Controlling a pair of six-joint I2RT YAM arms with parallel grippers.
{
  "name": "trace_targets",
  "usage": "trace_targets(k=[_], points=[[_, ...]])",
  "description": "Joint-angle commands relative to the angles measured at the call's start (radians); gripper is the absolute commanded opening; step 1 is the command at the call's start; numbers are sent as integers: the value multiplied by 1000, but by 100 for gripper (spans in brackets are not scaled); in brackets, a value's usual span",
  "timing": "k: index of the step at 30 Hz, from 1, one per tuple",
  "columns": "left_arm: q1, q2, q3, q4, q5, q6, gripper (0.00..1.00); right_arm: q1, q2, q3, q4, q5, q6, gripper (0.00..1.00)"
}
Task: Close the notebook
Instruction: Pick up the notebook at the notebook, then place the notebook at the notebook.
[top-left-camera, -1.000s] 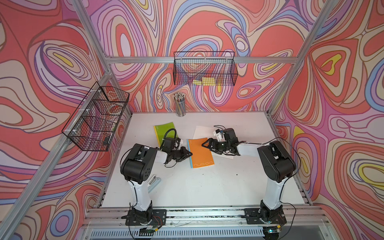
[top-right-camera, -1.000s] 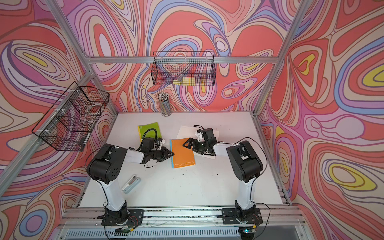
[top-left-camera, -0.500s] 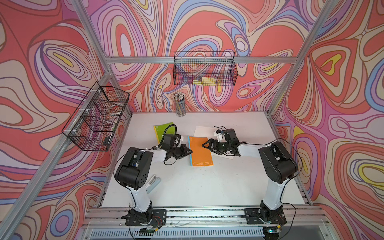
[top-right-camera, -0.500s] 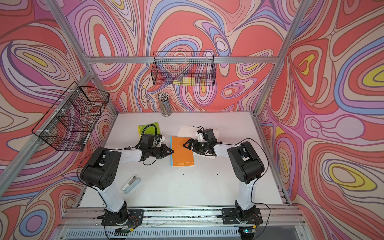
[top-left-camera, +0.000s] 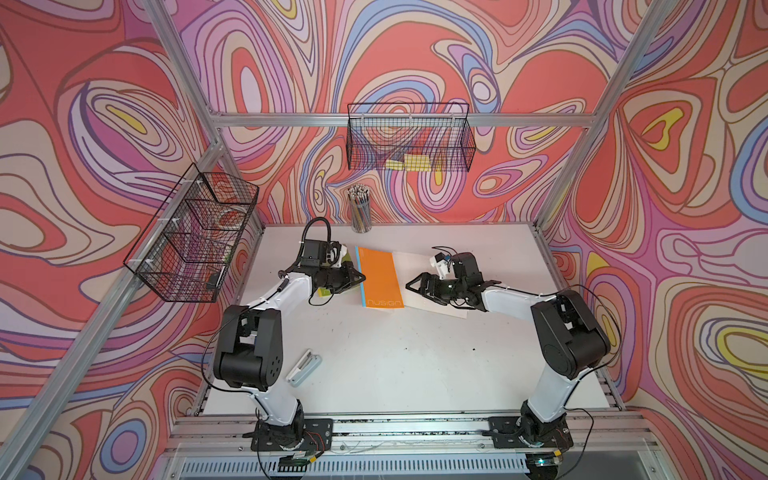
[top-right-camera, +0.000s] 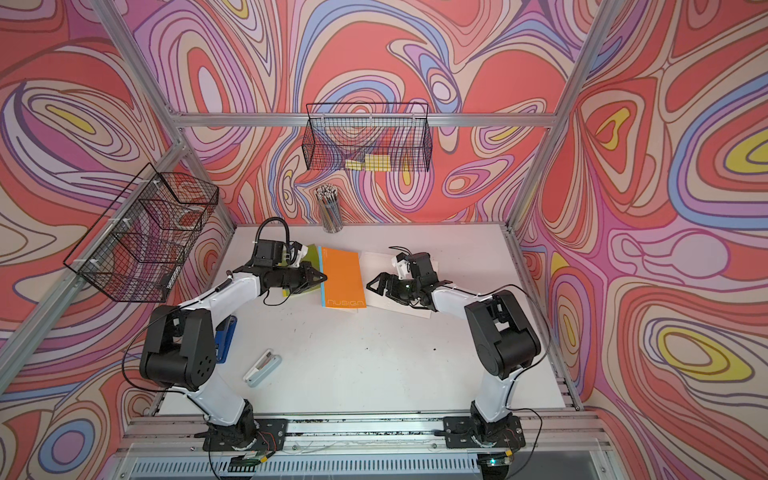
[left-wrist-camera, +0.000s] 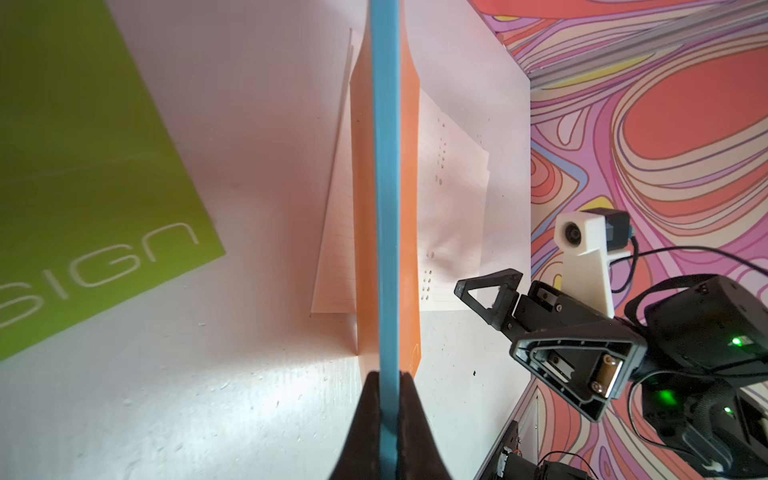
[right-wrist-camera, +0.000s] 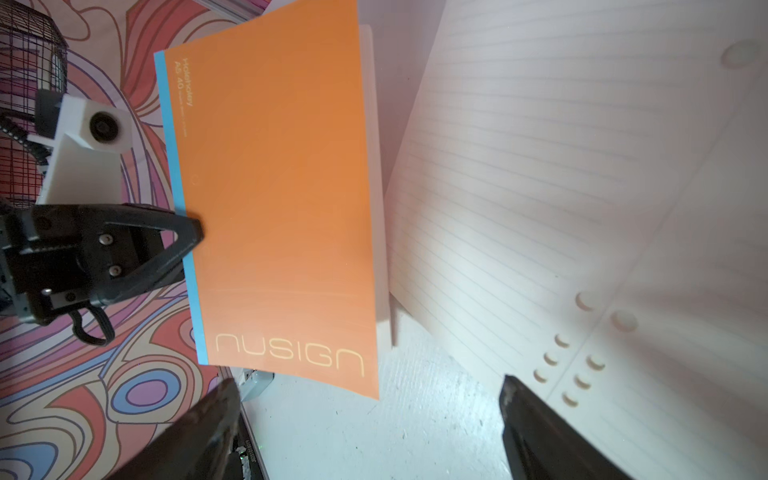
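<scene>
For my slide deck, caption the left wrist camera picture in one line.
Left gripper pinches the orange notebook, raised edge-on over lined pages; right gripper open nearby.

White table (top-left-camera: 415, 365), scuffed. Pencil cup (top-left-camera: 360, 212) stands at its back edge, upper centre of frame. Orange notebook (top-left-camera: 380, 276) is mid-frame, closed, with separate lined pages (top-left-camera: 419, 270) flat on the table to the right. Green notebook (top-right-camera: 296, 291) lies just left of it. White stapler-like item (top-left-camera: 303, 365) sits lower left, blue object (top-right-camera: 226, 336) at the left edge.

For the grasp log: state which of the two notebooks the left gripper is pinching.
The orange notebook: the left gripper is shut on its blue edge, holding it raised. The green notebook lies flat, not gripped.
</scene>
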Motion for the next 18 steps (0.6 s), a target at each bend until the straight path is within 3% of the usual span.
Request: trace_targets(k=[1,12,18], points=[[57,-30,60,-83,66,37,0,-1,-12,-9,-17,6,-19,98],[213,18,147,-32,209,-29,0,-1,-1,-18,-6,6,-17,98],[261,78,201,-72,239,3,0,-2,-1,-25,-2,6,-16,99]])
